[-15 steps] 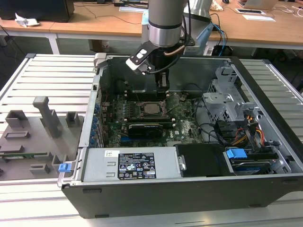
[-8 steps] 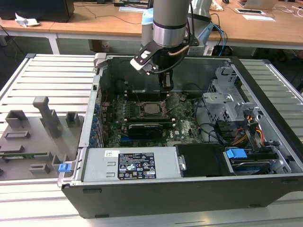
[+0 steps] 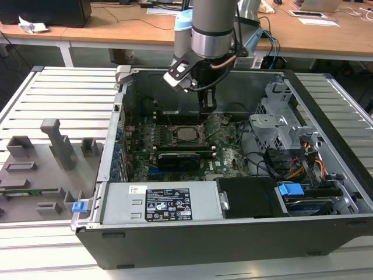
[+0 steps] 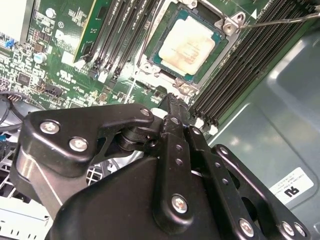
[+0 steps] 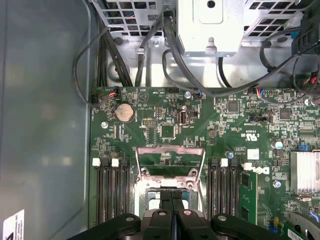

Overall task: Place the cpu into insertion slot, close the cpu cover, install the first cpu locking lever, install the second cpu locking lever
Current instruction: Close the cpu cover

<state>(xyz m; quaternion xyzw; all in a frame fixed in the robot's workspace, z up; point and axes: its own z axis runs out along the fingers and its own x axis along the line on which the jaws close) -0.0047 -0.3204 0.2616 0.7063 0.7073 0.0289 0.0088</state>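
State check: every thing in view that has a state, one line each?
cpu: seated in the insertion slot, metal top up.
cpu cover: tilted up, open.
locking lever: unlatched, angled out over the memory slots.
pincer: shut, holding nothing, tips by the slot's edge.
computer case: side open.

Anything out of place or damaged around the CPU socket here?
Nothing looks damaged. The thin square silvery metal cover frame stands tilted up, leaving the seated silvery-grey square chip uncovered, and a thin wire lever sticks out free.
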